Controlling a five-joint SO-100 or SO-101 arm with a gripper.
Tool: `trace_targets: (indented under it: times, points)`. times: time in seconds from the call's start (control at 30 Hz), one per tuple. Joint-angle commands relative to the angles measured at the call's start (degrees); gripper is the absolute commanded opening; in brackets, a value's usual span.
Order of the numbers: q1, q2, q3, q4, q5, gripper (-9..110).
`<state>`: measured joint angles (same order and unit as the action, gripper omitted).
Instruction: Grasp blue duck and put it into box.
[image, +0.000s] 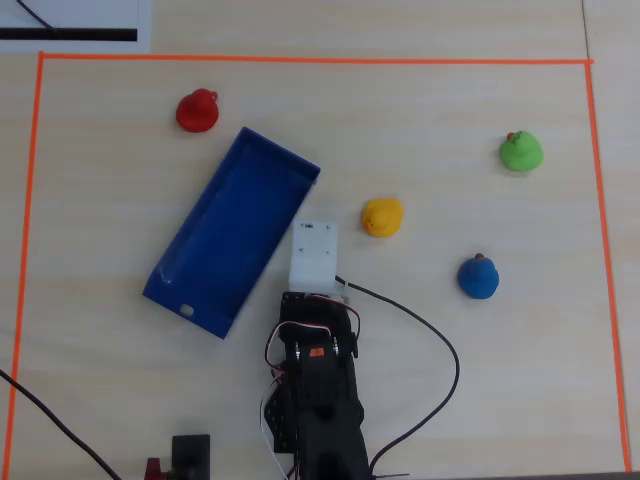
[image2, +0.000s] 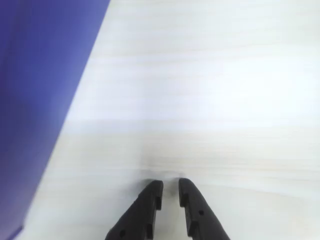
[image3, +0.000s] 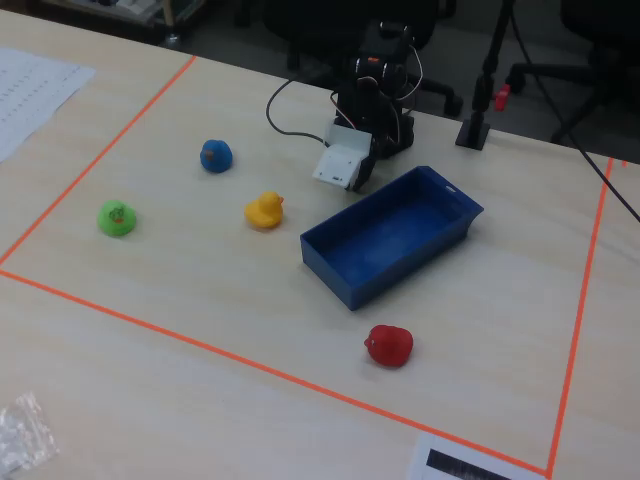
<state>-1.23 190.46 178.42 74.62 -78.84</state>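
The blue duck (image: 478, 277) (image3: 216, 156) sits on the light wooden table, to the right of the arm in the overhead view. The box (image: 235, 225) (image3: 390, 235) is a long blue tray lying at an angle, with nothing in it. Its wall fills the left side of the wrist view (image2: 35, 100). My gripper (image2: 170, 186) hangs low over bare table just right of the box. Its two black fingers are nearly together with nothing between them. In the overhead view the white wrist housing (image: 314, 255) hides the fingers. The blue duck is outside the wrist view.
A yellow duck (image: 382, 216) (image3: 264, 211) lies between the arm and the blue duck. A green duck (image: 521, 151) is further right and a red duck (image: 197, 111) beyond the box. Orange tape (image: 300, 58) frames the work area. A black cable (image: 440, 340) loops right of the arm.
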Motion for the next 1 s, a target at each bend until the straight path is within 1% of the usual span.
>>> trace_targets:
  times: [0.0,0.07,0.13,0.27,0.4,0.47,0.57,0.67,0.97]
  points:
    - [4.13,-2.72,-1.05,-8.17,0.79,0]
    - [8.88,-8.96,-5.45,-16.17,0.79,5]
    - [12.66,-18.28,-13.54,-20.65,1.49,10]
    - [20.30,-34.89,-32.78,-24.96,2.55,16]
    - [30.50,-50.19,-55.72,-26.63,2.90,24]
    - [35.95,-56.69,-66.45,-27.33,2.72,25]
    - [42.63,-63.11,-76.73,-29.71,1.76,28]
    - [47.81,-67.94,-83.06,-31.20,1.05,31]
    - [58.80,-81.83,-88.95,-45.53,0.18,32]
